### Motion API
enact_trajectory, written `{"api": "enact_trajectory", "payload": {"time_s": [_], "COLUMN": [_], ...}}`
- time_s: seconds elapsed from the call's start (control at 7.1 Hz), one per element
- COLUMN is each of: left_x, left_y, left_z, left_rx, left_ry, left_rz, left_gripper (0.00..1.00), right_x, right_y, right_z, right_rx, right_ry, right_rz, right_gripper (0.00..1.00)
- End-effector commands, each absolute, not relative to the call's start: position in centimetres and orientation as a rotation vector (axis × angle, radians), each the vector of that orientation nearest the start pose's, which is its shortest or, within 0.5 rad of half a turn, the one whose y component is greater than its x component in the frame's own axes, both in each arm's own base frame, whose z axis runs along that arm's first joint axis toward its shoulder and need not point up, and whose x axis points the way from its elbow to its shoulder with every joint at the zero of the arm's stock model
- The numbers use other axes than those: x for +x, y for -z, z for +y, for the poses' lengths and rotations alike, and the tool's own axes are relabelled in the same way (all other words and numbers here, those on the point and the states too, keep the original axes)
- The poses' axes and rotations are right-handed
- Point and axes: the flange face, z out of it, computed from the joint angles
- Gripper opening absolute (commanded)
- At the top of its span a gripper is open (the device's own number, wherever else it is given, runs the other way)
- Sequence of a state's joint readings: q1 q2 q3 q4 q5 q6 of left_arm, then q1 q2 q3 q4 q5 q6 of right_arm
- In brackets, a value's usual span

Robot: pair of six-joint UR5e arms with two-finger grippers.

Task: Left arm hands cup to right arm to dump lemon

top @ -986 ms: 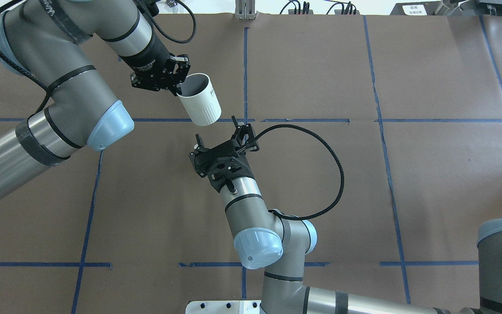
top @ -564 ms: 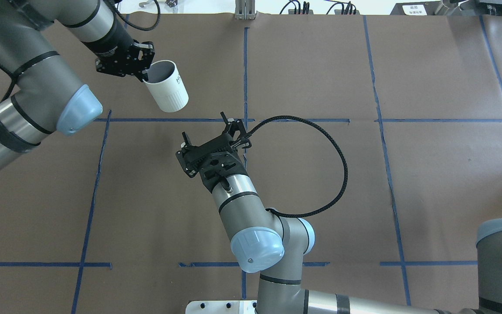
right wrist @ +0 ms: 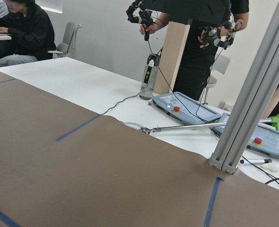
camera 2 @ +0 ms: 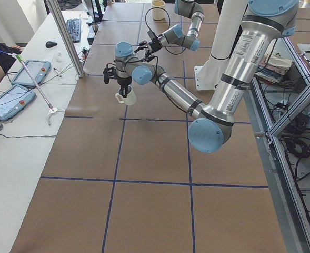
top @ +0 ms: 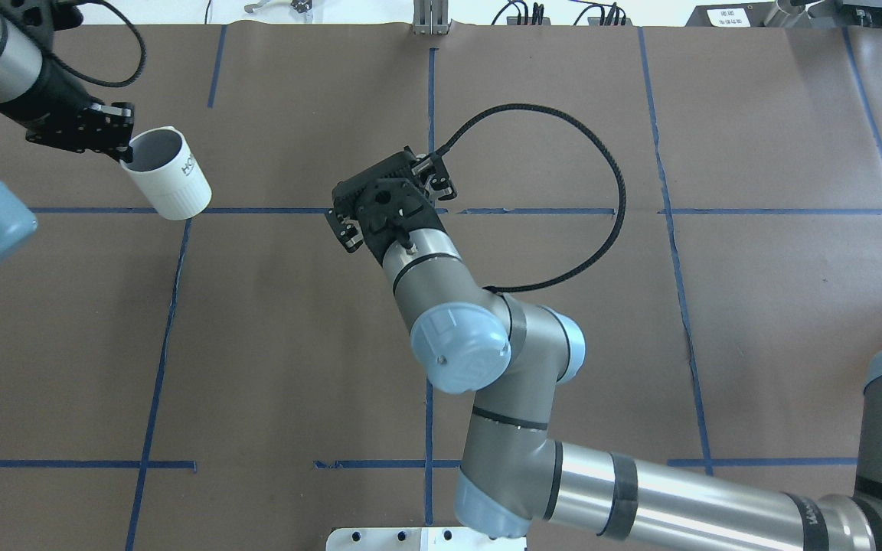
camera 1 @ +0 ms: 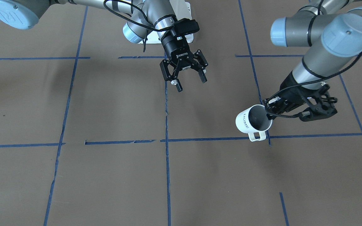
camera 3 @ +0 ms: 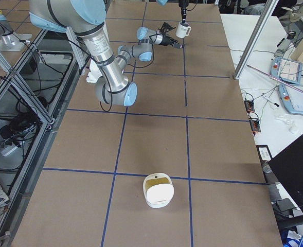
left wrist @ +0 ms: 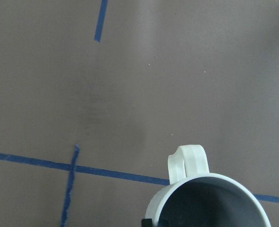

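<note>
Two arms work well apart over the brown paper-covered table (top: 755,321) marked with blue tape lines (top: 548,211). The left arm's bulky black cable-wrapped gripper (top: 125,155) is clamped on the rim of the white ribbed mug lettered "HOME" (top: 169,184). It holds the mug tilted above the table, with the handle pointing down-frame in the front-facing view. Since a second ago the mug has travelled from the upper centre of the overhead view to its upper left, away from the right arm's slim black ROBOTIQ gripper (camera 1: 191,84). That gripper has shifted slightly up-frame near the centre, its fingers spread and empty.
</note>
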State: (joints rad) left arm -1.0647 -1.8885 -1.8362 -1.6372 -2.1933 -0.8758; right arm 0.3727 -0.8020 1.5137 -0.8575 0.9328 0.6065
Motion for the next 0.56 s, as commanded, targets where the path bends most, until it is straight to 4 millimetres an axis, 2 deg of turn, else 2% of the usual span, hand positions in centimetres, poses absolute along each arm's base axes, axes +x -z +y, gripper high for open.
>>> {"api": "enact_trajectory", "payload": {"time_s": [0.0, 0.14, 0.28, 0.42], "left_x": [16.0, 14.5, 14.0, 13.4], "left_y": [-42.4, -45.6, -46.9, -48.2], "left_z": [-51.9, -49.7, -48.5, -47.4], "left_rx": [0.125, 0.14, 0.179, 0.212], "left_ry": [0.062, 0.041, 0.039, 0.054], "left_rz": [0.796, 0.793, 0.818, 0.847], "left_gripper": [0.0, 0.0, 0.0, 0.0], "right_x": [-50.6, -46.8, -44.5, -41.5], "right_y": [-15.5, -16.1, -17.4, -18.4], "right_z": [-49.2, -52.2, -53.2, -54.8], "right_rx": [1.027, 0.891, 0.811, 0.688], "right_ry": [0.022, 0.037, 0.053, 0.075], "right_rz": [-0.771, -0.785, -0.764, -0.774], "right_gripper": [1.0, 1.0, 1.0, 1.0]}}
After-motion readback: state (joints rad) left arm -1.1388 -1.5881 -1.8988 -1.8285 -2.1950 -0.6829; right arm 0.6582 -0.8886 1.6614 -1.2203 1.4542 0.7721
